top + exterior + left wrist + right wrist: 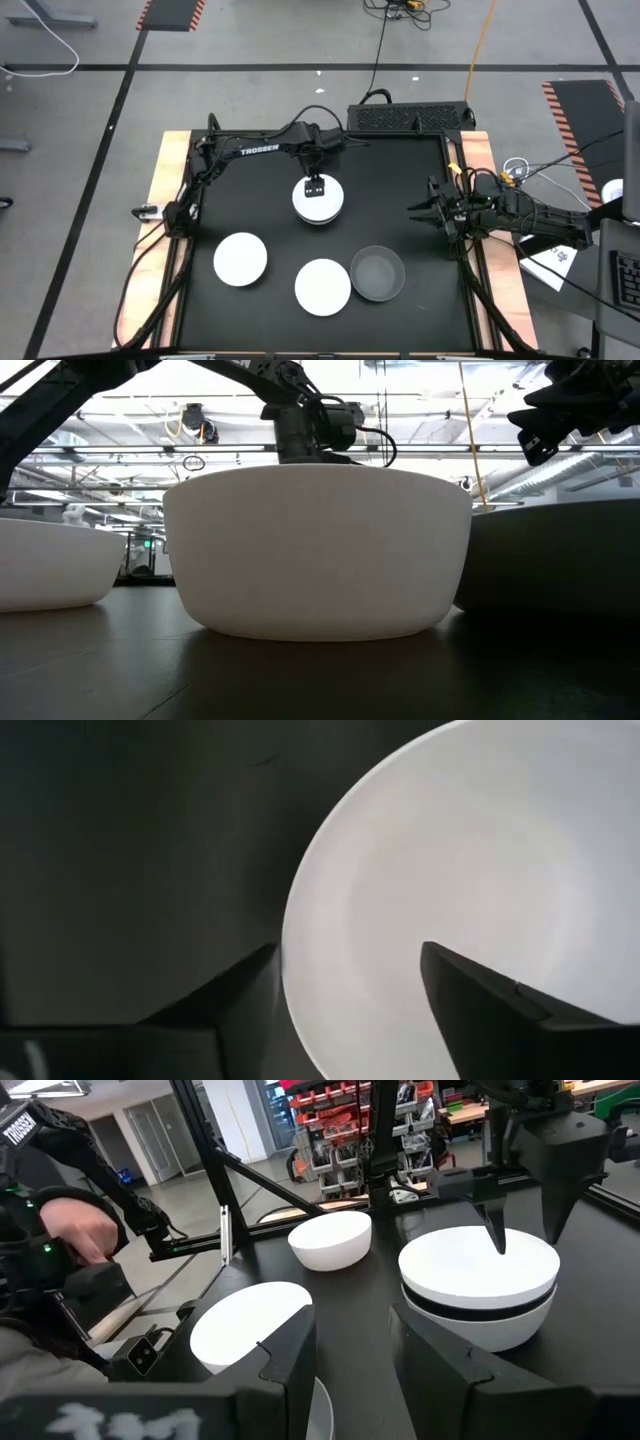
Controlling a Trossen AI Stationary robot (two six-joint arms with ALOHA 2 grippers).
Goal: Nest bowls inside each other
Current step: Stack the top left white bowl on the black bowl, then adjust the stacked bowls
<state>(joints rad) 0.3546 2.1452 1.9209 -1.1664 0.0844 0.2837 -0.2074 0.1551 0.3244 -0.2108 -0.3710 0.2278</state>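
Note:
A stack of nested bowls (319, 203) stands mid-table, toward the far side. In the right wrist view the stack (478, 1295) shows a white bowl on top, a black one under it and a white one lowest. My left gripper (315, 187) is open above it, pointing down. One finger (480, 1010) is inside the top white bowl (470, 870) and the other (235, 1005) is outside its rim; no touch shows. Two single white bowls (241, 258) (322, 285) and a grey bowl (377, 272) stand near the front edge. My right gripper (425, 210) hovers open at the table's right side.
The black table top (260, 170) has free room between the stack and the front bowls. A black box (410, 118) lies behind the far edge. Wooden borders (172, 170) run along both sides. A person's hand (85, 1230) shows beyond the table's front side.

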